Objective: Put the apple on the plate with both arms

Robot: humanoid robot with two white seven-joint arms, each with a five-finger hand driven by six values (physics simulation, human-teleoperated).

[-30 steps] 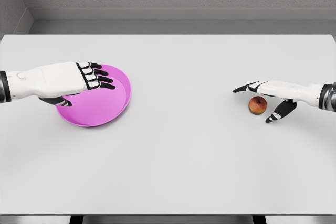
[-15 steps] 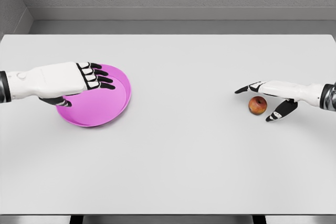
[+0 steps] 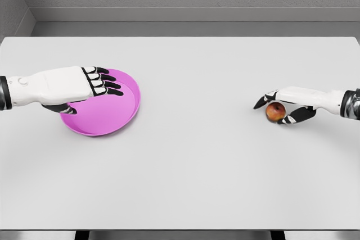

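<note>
The bench (image 3: 185,155) lay bare across its whole middle and front, giving open passage between the two sides. At the left, the left robot hand (image 3: 84,85) hung over the far-left part of the pink plate (image 3: 121,111), covering it; the plate's right half stayed uncovered. At the right, the right robot hand (image 3: 281,105) curled around the apple (image 3: 274,112), blocking approach there.

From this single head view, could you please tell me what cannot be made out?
- Head view: whether the right hand truly grips the apple; its fingers hide the contact.
- The far-left part of the plate, covered by the left hand.
- Whether the left thumb clamps the rim; the palm hides it.
- Both arms, cut off by the side edges.
</note>
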